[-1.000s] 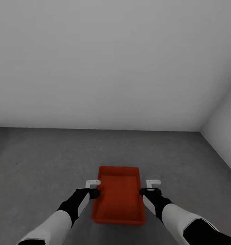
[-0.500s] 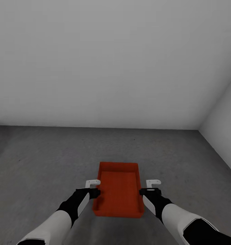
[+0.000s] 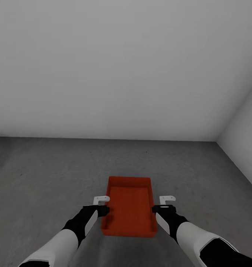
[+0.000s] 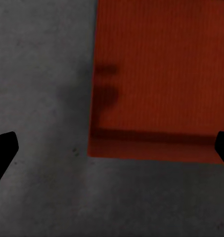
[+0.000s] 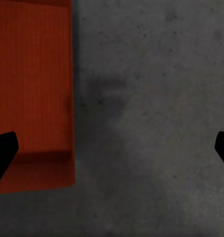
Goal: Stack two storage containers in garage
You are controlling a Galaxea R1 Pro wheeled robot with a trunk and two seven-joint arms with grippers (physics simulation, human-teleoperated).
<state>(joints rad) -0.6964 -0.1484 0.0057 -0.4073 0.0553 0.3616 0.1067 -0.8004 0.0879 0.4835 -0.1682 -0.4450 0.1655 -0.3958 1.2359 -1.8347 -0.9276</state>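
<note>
Concrete floor (image 3: 48, 174) of the garage, rough and dark grey, carries one orange-red storage container (image 3: 128, 211) at about 6 o'clock in the head view, near the robot and well short of the white-grey wall (image 3: 114, 66). Its long axis runs from 6 toward 12 o'clock — straight away from the robot — with the open top facing up and the flat bottom bare inside. It sits level between the two arms. Left claw (image 3: 101, 204) hangs just beside its left long wall, right claw (image 3: 166, 203) just beside its right long wall; neither touches the box. Each wrist view has its dark fingertips (image 4: 3, 150) (image 5: 2, 152) at opposite edges — both claws spread wide apart, gripping nothing, above the container (image 4: 161, 74) (image 5: 32, 94).
</note>
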